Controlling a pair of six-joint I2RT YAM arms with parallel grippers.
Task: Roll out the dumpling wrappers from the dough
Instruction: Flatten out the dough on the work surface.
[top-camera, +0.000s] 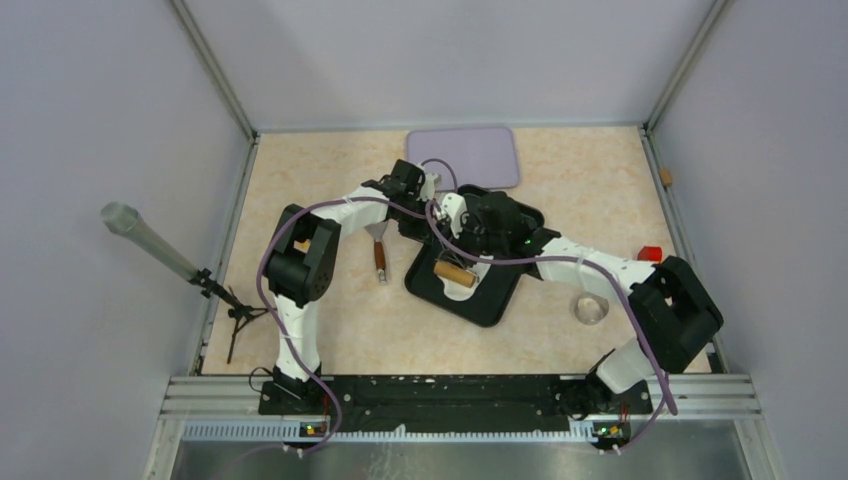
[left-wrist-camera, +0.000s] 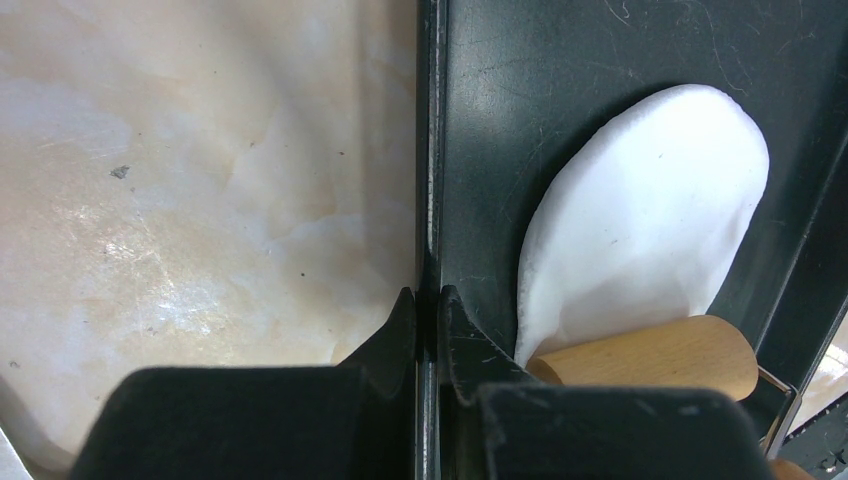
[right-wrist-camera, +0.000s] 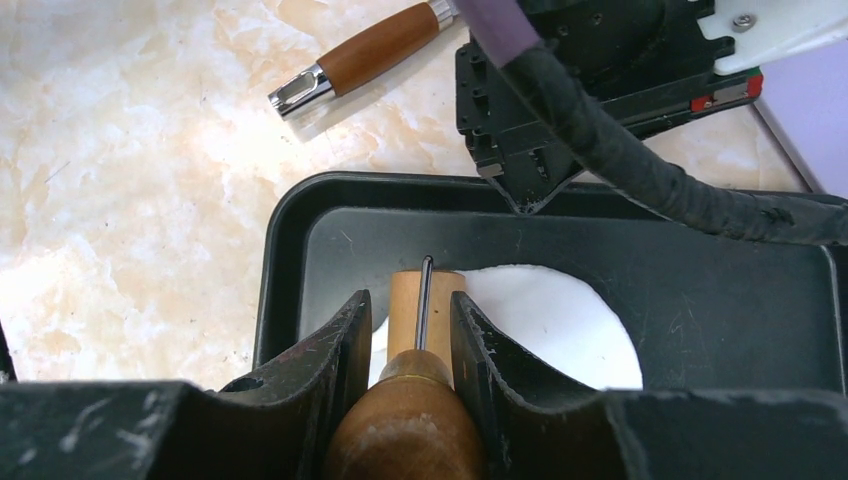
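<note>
A flattened oval sheet of white dough (left-wrist-camera: 645, 220) lies in the black tray (top-camera: 495, 305). A small wooden roller (right-wrist-camera: 405, 300) rests on the dough's (right-wrist-camera: 550, 320) left edge. My right gripper (right-wrist-camera: 410, 310) is shut on the roller's brown handle (right-wrist-camera: 405, 420). My left gripper (left-wrist-camera: 428, 295) is shut on the tray's rim (left-wrist-camera: 430, 150), one finger outside the tray and one inside. In the top view the left gripper (top-camera: 425, 212) sits at the tray's far left side and the right gripper (top-camera: 468, 250) is over the tray. The dumpling wrapper is this sheet of dough.
A purple board (top-camera: 463, 157) lies behind the tray. A scraper with a wooden handle (top-camera: 380, 255) lies left of the tray on the marbled table. A clear glass dish (top-camera: 589, 308) and a red object (top-camera: 650, 254) stand to the right.
</note>
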